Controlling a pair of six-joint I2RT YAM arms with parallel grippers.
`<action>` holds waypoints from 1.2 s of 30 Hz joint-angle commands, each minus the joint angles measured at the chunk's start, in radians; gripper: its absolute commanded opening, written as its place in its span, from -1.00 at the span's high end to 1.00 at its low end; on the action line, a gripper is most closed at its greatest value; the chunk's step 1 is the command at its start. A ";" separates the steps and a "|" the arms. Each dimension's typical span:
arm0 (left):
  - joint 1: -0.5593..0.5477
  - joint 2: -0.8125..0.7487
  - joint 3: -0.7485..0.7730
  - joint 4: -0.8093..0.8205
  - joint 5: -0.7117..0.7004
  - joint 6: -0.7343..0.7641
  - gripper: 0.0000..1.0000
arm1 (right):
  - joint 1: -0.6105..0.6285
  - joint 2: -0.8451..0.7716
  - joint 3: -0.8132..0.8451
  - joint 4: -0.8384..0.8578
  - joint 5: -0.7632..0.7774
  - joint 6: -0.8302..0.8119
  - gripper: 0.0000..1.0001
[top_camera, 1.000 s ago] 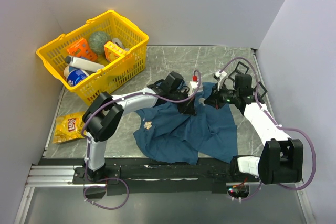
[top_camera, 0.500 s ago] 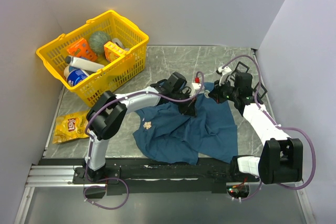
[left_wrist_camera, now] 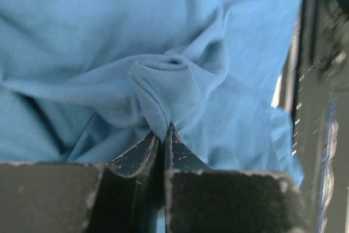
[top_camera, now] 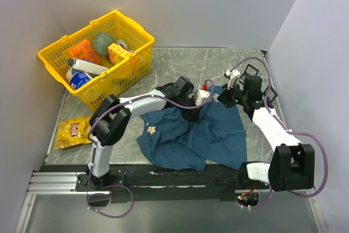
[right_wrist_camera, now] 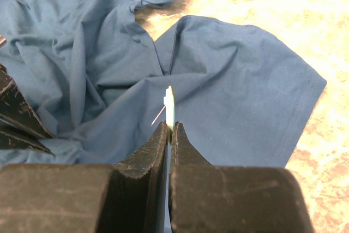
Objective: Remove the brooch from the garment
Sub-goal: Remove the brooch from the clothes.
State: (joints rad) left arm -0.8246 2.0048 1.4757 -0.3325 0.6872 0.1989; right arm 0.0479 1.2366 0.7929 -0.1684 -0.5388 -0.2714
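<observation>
Lab test booth (plain white walls (top_camera: 191,4)) w/ bolted-down mounting rail (top_camera: 54,181).

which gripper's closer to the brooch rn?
Right. The left gripper pinches a fold of the garment to the left of the brooch in the top view; the right gripper holds it farther right, near the garment's far edge.

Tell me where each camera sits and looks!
Top external: above, behind the arms, looking down on the table, garment, yellow basket; both arms show.
Left wrist: rides the left arm, faces the garment; left gripper shows, shut on a fold.
Right wrist: likewise faces the garment; right gripper shows, pinching a thin pale sliver.
Shared: the garment.
</observation>
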 commanded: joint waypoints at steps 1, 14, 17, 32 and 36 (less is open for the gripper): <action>-0.004 -0.093 -0.003 -0.118 -0.075 0.126 0.78 | -0.005 -0.025 0.005 0.000 -0.009 -0.034 1.00; 0.042 -0.282 -0.098 -0.232 -0.048 0.206 -0.27 | -0.108 -0.089 0.002 -0.043 -0.142 -0.057 1.00; 0.057 -0.333 -0.045 -0.285 -0.051 0.241 -0.30 | -0.118 -0.104 0.026 -0.120 -0.217 -0.106 1.00; 0.061 -0.638 -0.089 0.099 -0.385 0.111 -0.92 | -0.112 -0.316 0.069 -0.315 -0.395 -0.255 1.00; 0.061 -0.603 0.044 0.043 -0.495 0.036 -0.92 | -0.112 -0.318 0.069 -0.287 -0.398 -0.223 1.00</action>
State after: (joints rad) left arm -0.7624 1.4147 1.4277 -0.4236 0.3550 0.3378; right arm -0.0662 0.9272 0.8661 -0.4969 -0.9260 -0.5064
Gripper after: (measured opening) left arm 0.960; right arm 0.025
